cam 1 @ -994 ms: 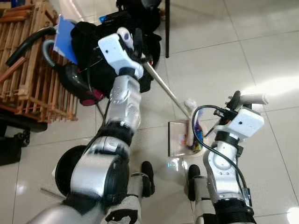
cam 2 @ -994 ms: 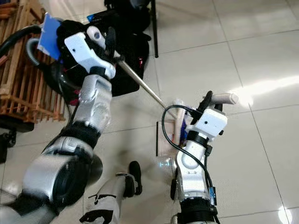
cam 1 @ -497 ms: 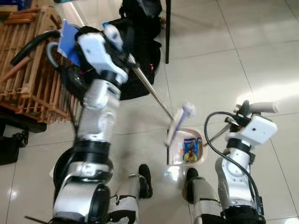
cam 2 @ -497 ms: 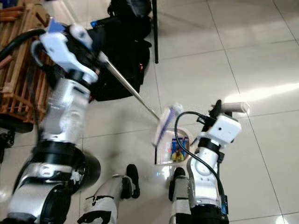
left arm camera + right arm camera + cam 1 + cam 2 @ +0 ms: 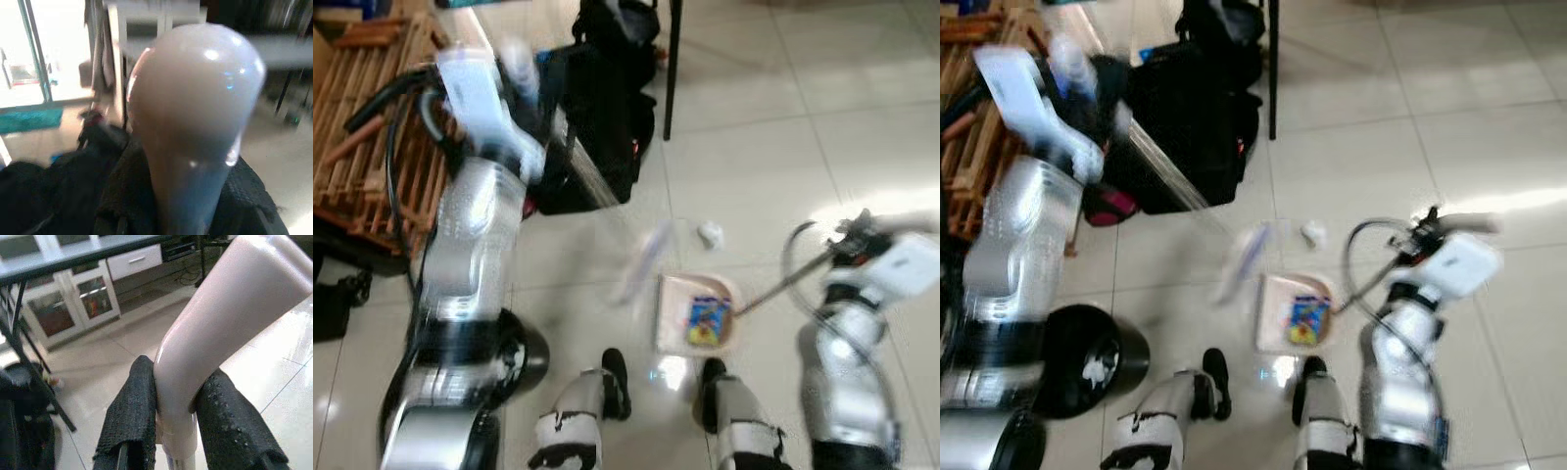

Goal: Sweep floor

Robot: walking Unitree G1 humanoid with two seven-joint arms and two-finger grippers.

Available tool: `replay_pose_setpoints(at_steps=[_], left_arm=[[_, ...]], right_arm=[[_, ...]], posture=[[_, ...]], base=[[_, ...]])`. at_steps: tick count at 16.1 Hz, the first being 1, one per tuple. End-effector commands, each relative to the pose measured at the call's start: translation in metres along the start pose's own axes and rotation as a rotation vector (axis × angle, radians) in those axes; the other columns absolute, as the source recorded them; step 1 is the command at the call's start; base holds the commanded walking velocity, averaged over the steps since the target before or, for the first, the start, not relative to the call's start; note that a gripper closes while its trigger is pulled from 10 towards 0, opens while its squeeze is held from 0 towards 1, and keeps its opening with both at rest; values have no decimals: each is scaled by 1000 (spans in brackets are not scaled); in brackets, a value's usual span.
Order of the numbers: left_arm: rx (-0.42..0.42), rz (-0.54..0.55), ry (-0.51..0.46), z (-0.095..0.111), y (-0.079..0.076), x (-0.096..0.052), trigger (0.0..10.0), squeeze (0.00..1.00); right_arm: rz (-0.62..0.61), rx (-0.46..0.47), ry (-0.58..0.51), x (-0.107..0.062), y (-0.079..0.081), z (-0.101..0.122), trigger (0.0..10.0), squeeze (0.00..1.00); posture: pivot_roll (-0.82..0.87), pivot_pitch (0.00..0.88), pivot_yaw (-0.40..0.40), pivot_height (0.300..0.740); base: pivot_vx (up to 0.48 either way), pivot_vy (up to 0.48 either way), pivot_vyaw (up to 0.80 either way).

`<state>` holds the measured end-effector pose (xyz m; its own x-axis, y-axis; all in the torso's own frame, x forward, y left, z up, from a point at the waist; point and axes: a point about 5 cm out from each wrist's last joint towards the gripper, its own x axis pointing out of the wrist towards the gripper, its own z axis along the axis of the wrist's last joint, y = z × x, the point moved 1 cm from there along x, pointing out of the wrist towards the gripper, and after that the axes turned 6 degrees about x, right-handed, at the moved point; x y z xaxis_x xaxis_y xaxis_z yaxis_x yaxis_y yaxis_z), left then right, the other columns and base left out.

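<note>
Right wrist view had the right gripper [image 5: 173, 431] clamped tight on the dustpan handle [image 5: 220, 328], while the left gripper [image 5: 166, 223] squeezed the broom handle [image 5: 193, 112].

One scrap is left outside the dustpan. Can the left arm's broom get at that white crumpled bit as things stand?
Probably yes: the white scrap lies on open tile beside the dustpan, the blurred broom head close by, nothing between.

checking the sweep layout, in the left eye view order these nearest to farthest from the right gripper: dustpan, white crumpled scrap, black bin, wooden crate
From the right gripper:
1. White crumpled scrap, on the tiles just ahead of the dustpan.
2. Dustpan, by the robot's feet; too close to the scrap to call firmly.
3. Black bin, beside the left leg.
4. Wooden crate, far left.
</note>
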<state>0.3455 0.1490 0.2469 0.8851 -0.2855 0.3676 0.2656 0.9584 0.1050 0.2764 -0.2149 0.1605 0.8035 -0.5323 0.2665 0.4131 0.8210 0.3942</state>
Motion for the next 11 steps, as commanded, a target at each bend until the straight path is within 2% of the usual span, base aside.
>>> replay_pose_setpoints(at_steps=[1, 2, 4, 6, 7, 8, 11], left_arm=[[53, -22, 1, 1, -2, -6, 10000, 0], [46, -21, 39, -6, -5, -15, 10000, 0], [24, -24, 96, -17, -9, -26, 10000, 0], [48, -34, 136, -26, -13, -36, 10000, 0], [62, -37, 145, -28, -13, -39, 10000, 0], [84, -57, 199, -35, -15, -49, 10000, 0], [108, -82, 256, -39, -15, -63, 10000, 0]], right_arm=[[11, 51, -20, 1, 5, 17, 10000, 0], [34, 62, -40, 4, 10, 33, 10000, 0], [72, 65, -57, 8, 17, 51, 10000, 0], [106, 78, -48, 11, 26, 65, 10000, 0], [115, 84, -41, 11, 28, 68, 10000, 0], [127, 99, -15, 12, 31, 74, 10000, 0], [133, 64, 7, 14, 34, 80, 10000, 0]], posture=[[-14, 244, 101, 740], [-40, 235, 97, 740], [-51, 229, 92, 740], [-56, 222, 88, 740], [-56, 222, 88, 740], [-53, 215, 83, 740], [-50, 208, 88, 740]], base=[[0, 0, 0], [0, 0, 0], [0, 0, 0], [0, 0, 0], [0, 0, 0], [0, 0, 0], [0, 0, 0]])
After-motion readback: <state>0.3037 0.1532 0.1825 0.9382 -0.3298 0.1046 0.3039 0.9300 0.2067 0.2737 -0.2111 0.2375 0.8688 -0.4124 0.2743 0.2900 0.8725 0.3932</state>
